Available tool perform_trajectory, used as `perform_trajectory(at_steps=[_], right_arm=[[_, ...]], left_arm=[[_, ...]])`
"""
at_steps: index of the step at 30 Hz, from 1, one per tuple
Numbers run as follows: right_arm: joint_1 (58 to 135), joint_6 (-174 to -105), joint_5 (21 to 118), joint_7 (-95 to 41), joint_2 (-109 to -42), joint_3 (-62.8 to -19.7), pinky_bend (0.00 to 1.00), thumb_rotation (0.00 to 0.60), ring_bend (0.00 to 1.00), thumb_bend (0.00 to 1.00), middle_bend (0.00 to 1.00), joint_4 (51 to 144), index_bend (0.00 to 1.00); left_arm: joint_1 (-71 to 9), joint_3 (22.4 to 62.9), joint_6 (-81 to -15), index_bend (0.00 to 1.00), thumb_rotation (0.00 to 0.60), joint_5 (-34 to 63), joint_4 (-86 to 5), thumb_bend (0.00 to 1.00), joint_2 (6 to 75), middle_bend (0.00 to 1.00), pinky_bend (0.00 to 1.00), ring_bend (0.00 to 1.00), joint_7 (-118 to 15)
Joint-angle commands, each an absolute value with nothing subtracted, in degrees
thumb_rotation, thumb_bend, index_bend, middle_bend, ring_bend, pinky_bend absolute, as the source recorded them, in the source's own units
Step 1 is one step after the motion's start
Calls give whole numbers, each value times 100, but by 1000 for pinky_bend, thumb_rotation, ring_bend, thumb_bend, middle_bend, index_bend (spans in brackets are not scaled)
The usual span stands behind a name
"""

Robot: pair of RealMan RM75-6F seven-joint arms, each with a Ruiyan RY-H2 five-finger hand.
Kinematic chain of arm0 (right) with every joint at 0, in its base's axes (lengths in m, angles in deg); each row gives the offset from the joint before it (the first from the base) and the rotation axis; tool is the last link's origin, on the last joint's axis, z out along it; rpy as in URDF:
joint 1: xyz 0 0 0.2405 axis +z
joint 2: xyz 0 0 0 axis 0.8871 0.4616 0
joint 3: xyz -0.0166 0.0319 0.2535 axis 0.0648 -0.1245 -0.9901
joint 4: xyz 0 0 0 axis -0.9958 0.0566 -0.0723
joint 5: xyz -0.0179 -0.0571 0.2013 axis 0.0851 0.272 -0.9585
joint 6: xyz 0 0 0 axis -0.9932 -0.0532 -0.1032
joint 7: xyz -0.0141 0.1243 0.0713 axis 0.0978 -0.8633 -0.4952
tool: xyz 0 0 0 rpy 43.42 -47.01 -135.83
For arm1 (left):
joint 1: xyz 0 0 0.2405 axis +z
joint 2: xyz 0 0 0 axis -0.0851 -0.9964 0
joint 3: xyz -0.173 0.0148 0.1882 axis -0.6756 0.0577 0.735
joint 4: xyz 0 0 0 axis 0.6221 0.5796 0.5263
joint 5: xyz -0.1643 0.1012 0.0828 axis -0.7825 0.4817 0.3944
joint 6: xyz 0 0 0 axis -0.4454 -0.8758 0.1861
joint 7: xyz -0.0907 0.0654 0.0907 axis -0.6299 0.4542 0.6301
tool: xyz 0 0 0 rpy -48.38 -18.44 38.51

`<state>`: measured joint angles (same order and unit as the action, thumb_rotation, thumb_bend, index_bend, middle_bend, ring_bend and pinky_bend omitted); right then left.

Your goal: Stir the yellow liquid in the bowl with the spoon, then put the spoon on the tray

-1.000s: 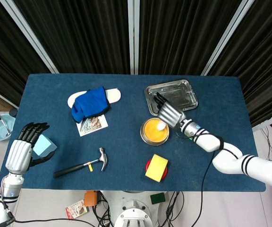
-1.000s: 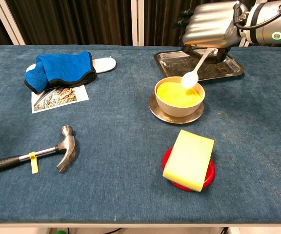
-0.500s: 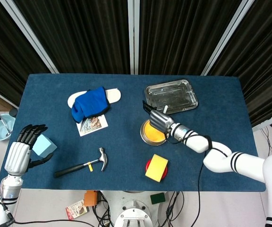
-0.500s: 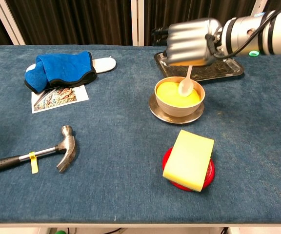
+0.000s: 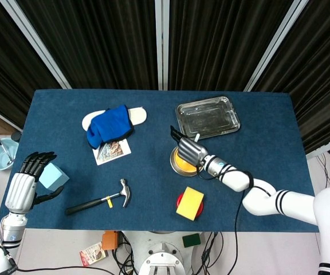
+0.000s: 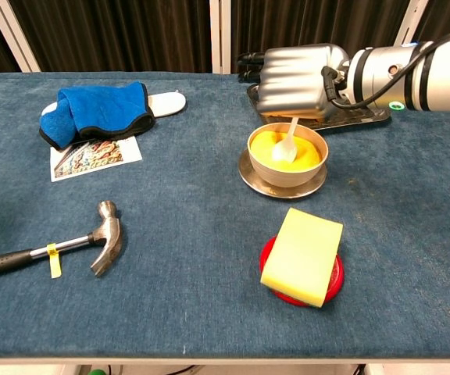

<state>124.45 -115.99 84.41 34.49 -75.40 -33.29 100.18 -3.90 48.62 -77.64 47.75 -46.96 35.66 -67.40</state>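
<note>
Now your right hand [image 6: 297, 81] sits directly over the bowl [image 6: 287, 159], centre-right of the chest view, fingers closed round the spoon [image 6: 287, 141] handle. The spoon hangs nearly upright, handle tilted slightly toward the upper right, its white scoop dipped in the yellow liquid [image 6: 281, 152]. The tray [image 5: 208, 116] lies just beyond the bowl, toward the upper right in the head view, so the put-down is a short carry away from you. Your left hand [image 5: 24, 184] rests at the lower left counter [image 5: 153, 189] edge, fingers loosely spread, holding nothing, beside a light blue block [image 5: 54, 176]; the right is far nearer.
</note>
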Motion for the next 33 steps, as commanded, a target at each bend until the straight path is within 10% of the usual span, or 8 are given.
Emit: perform_trajectory(at_steps=[1, 23, 33], right_arm=[[12295, -11805, 8393, 3247, -7630, -3320, 0, 600, 83, 470, 363, 10053, 688], [11507, -12716, 8017, 712, -7739, -3823, 0, 600, 98, 469, 373, 9642, 707], [11869, -12491, 8667, 1873, -7260, -3574, 0, 600, 98, 470, 374, 9772, 708]], left_arm=[[-396, 4856, -7771, 174, 600, 4784, -4697, 133, 3565, 155, 114, 134, -6737], [-419, 4844, -7768, 174, 600, 4838, -4985, 132, 3434, 155, 115, 134, -6475], [-441, 4834, -7748, 173, 600, 4874, -5217, 132, 3360, 155, 115, 134, -6272]])
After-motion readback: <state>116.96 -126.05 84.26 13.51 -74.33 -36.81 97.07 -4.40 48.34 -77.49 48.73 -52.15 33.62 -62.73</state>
